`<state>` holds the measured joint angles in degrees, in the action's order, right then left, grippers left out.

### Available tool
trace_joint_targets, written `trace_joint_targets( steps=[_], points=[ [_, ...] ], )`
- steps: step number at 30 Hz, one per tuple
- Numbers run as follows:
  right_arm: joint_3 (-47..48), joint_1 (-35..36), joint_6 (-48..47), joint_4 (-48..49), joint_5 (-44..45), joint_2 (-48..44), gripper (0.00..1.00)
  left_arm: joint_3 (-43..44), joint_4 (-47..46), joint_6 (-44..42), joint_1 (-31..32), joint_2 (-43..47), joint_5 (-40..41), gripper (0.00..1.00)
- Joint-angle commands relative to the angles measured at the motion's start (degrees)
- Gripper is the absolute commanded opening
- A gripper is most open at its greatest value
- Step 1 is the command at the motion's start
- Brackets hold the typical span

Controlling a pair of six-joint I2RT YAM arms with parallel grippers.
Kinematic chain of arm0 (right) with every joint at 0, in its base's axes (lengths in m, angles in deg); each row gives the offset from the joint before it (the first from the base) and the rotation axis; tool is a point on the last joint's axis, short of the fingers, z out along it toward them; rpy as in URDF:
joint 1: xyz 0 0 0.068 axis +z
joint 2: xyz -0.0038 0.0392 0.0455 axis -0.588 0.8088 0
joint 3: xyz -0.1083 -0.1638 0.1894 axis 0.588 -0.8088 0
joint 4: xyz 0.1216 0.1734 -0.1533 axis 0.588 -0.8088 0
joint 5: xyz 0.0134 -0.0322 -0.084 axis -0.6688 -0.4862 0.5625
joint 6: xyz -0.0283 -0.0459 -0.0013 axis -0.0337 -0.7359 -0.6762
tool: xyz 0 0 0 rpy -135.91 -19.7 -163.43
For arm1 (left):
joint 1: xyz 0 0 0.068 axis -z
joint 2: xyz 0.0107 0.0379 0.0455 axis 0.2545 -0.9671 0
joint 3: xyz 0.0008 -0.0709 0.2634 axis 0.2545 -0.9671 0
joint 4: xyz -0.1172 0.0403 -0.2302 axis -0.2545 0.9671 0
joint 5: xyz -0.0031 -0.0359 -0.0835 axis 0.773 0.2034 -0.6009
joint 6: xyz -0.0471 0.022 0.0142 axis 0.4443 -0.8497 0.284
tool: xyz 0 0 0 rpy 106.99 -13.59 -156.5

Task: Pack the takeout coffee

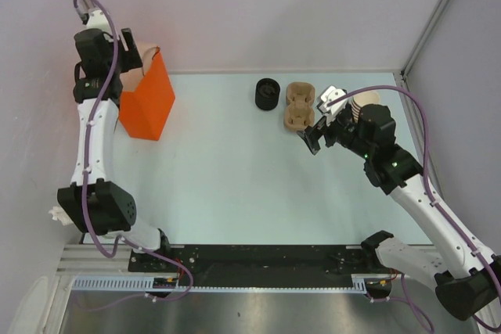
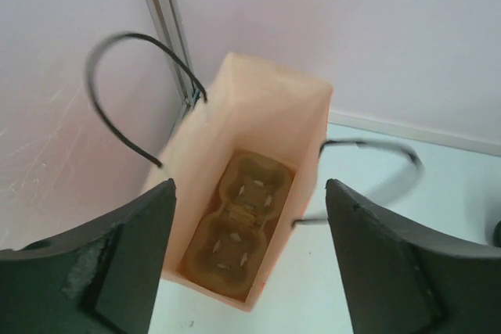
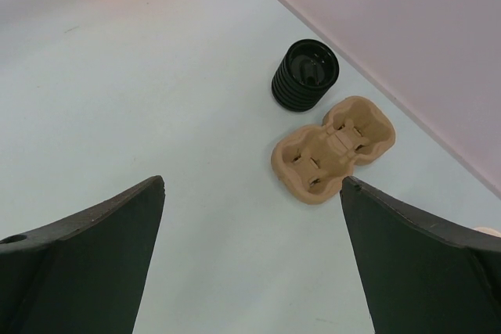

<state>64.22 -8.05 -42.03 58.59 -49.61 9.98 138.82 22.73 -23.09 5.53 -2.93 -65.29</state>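
– Coffee? No lidded cup in sight; the orange bag [image 2: 266, 99] holds only a carrier [image 2: 239, 224].
– Left claw [image 2: 249, 185] gapes empty above that bag, right claw [image 3: 252, 181] wide and empty near the black lids [image 3: 305, 76]. Lowering, a snagged handle [image 2: 129, 35] could tip it.

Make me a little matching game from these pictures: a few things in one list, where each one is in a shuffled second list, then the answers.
Things
1. orange paper bag with black loop handles
2. stack of round black plastic lids
3. moulded brown cardboard cup carrier outside the bag
4. left gripper

Places
A. open, above the bag's mouth
B. upright between the bag and the outside carrier
C. back left corner of the table, a second cup carrier in its bottom
D. flat, just right of the lids

Pairs: 1-C, 2-B, 3-D, 4-A
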Motion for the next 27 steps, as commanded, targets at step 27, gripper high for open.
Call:
trace_joint_targets(
  steps=[27],
  points=[
    [-1.83,-5.64,3.22,5.23,1.03,1.76,1.00,-27.49,1.76,-17.70,12.71,27.49,-36.68,0.99]
  ],
)
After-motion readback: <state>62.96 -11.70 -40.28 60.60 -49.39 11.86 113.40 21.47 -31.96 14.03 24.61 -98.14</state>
